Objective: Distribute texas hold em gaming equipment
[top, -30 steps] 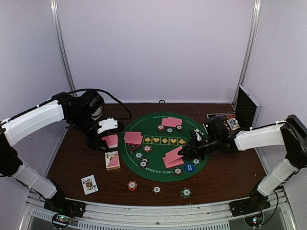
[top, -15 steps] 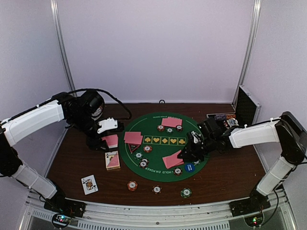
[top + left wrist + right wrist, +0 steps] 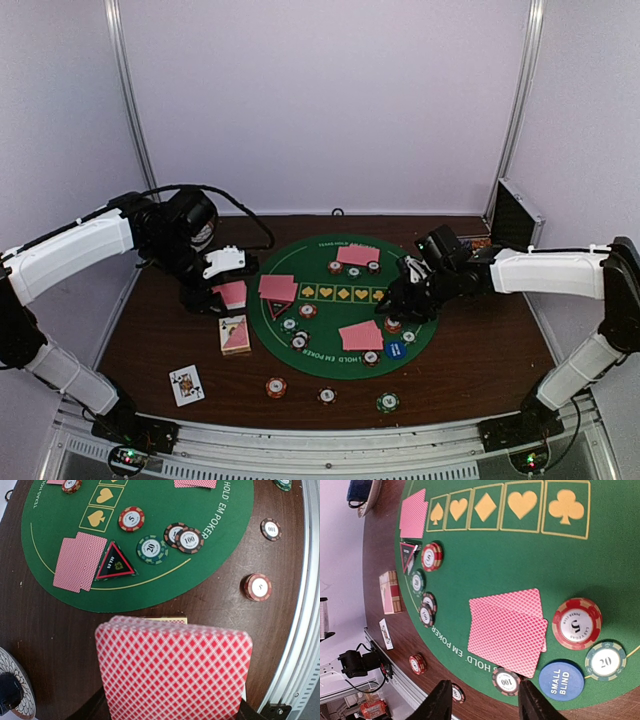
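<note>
Our left gripper (image 3: 172, 714) squeezes a stack of cards (image 3: 172, 670). Our right gripper (image 3: 484, 692) has its fingers apart near two cards (image 3: 507, 630).

Card pair (image 3: 361, 336) on mat (image 3: 312, 258), chips (image 3: 371, 357) beside it, box (image 3: 234, 334) left of mat

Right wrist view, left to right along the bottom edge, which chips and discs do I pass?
Red chip on the wood → half-hidden chip → 100 chip → blue small blind disc → green 20 chip.

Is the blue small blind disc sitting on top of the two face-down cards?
No, the small blind disc lies flat on the green mat beside the two face-down cards, not on them.
</note>
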You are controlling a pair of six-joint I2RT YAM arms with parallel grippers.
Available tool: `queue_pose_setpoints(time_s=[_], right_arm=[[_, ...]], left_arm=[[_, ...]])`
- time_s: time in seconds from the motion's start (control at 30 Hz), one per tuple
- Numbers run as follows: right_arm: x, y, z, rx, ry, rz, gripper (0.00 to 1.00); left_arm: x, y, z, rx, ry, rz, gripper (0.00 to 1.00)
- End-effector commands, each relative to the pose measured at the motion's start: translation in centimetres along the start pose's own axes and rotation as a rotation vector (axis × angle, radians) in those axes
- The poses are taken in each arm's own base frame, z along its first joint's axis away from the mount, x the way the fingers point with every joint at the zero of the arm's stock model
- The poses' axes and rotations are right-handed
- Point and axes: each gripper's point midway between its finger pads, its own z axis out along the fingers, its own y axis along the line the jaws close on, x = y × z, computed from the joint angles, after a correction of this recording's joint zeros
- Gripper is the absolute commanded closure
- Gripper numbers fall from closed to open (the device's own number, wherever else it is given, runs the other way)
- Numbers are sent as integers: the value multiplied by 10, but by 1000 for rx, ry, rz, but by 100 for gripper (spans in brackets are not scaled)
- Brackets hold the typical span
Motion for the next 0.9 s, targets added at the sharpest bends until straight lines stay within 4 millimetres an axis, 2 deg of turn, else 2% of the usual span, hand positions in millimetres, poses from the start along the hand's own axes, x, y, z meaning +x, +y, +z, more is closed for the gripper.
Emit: queue_pose_setpoints(time_s=[0.0,0.17,0.4,0.47,0.6,0.73,0.87], right_arm=[[-14,21,-19,-5,-58,-63,50],[-20,56,-17,-72,-65,-106,42],[-12,59,21,-65,8,-122,41],[-16,70,26,-90,7,-130,41],[-17,119,27,-222,5,-155,39],[-5,177,27,-389,34,-167,31],[5,224,29,-559,47,-147,25]], left_arm=[[-8,1,-9,-8,-39,17,78],[-6,1,-8,-8,-33,16,78],[-6,0,-8,-5,-35,16,78],[-6,0,-8,-7,-35,17,78],[-6,1,-8,-10,-33,18,78],[-6,1,-7,-5,-31,14,78],[-7,1,-6,-2,-35,11,78]])
